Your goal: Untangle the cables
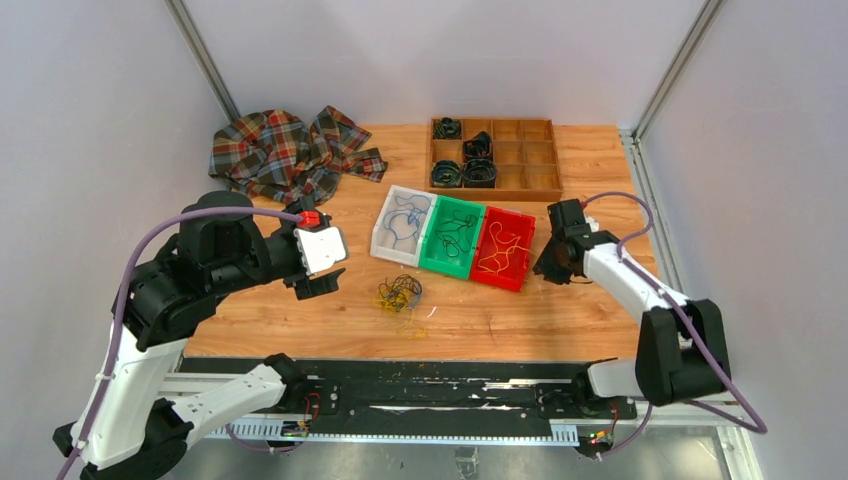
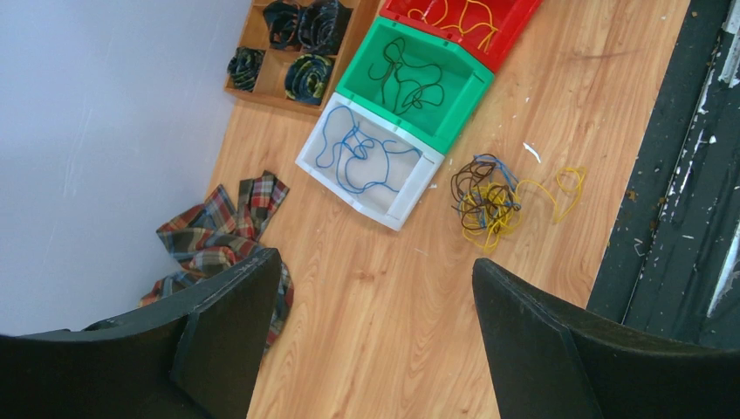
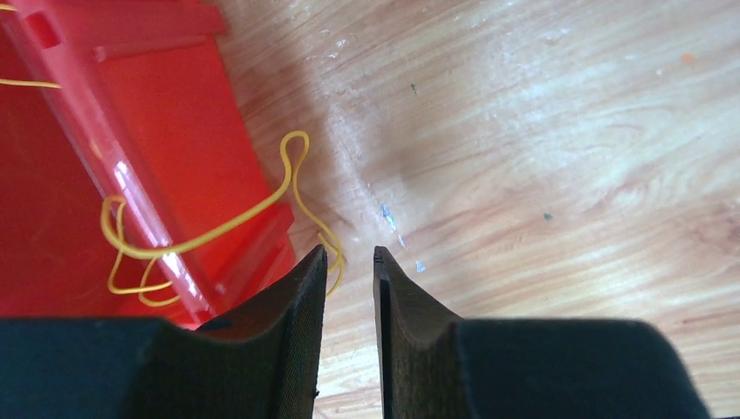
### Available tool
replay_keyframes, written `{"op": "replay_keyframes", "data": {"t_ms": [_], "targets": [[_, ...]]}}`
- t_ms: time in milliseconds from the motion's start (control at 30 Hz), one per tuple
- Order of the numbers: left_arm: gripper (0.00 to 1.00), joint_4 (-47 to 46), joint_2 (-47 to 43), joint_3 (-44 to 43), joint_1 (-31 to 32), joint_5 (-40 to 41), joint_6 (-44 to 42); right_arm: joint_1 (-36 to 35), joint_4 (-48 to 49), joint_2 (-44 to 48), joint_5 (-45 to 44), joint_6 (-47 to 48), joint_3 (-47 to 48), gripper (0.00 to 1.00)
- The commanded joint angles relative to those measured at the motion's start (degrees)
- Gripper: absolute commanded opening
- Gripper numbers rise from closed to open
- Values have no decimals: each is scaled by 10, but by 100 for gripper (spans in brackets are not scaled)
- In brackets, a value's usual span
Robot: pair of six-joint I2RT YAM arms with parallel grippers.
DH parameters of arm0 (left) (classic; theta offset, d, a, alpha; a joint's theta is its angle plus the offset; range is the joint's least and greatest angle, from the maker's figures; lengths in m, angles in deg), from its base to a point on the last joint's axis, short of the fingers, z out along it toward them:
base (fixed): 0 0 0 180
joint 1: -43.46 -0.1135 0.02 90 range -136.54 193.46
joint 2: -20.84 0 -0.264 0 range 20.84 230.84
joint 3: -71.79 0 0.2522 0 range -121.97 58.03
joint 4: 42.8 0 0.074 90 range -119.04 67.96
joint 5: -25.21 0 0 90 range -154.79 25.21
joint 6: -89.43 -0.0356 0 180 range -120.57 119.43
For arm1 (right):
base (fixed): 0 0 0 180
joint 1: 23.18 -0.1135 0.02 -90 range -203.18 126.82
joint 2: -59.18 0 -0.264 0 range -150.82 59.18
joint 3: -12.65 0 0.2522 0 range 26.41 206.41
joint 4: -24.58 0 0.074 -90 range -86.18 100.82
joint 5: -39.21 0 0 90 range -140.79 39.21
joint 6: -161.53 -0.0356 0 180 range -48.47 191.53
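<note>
Top external view: a wooden table (image 1: pixel 600 160) between grey walls, with two robot arms mounted at its near edge. Near the front centre of the table lies the clump of cables (image 1: pixel 400 293), a small knot of yellow, blue and dark strands resting on bare wood, touched by neither arm. Just behind it three small bins stand side by side in a slanted row: a white bin (image 1: pixel 392 255) holding a blue cable (image 1: pixel 405 220), a green bin (image 1: pixel 447 268) holding a black cable (image 1: pixel 455 235), and a red bin (image 1: pixel 497 280) holding a yellow cable (image 1: pixel 505 250).

Farther back is a wooden tray (image 1: pixel 540 185) divided into compartments, four of them filled with black coiled rolls (image 1: pixel 462 172). A plaid cloth (image 1: pixel 285 150) is crumpled at the back left.

The left gripper (image 1: pixel 325 270) hangs left of the clump, well apart from it, its fingers spread wide with nothing between them. The right gripper (image 1: pixel 560 268) sits low, just right of the red bin; its fingertips are hard to make out from above.

Left wrist view: individual strands in the clump cannot be traced, and the red bin and tray are cut off at the top edge.

Right wrist view: the fingers are nearly together, a slim gap of wood showing between them. A loop of the yellow cable spills over the red bin's rim and disappears behind one fingertip (image 3: pixel 318 262); whether they touch cannot be told.
</note>
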Motion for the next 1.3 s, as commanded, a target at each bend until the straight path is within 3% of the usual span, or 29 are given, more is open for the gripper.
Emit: {"op": "replay_keyframes", "data": {"t_ms": [0, 167, 500, 967, 1267], "targets": [[85, -4, -3, 0, 4, -9, 1, 8, -35, 58, -16, -37, -24, 27], [85, -5, -1, -3, 5, -10, 1, 7, -22, 88, 34, -84, -56, 30], [85, -5, 4, -5, 4, -18, 6, 7, 26, 58, 58, -144, -87, 32], [84, -5, 2, -4, 4, -19, 10, 7, 33, 78, 28, -168, -99, 32], [84, -4, 3, 0, 4, -23, 13, 10, 1, 138, -7, -213, -115, 32]]}}
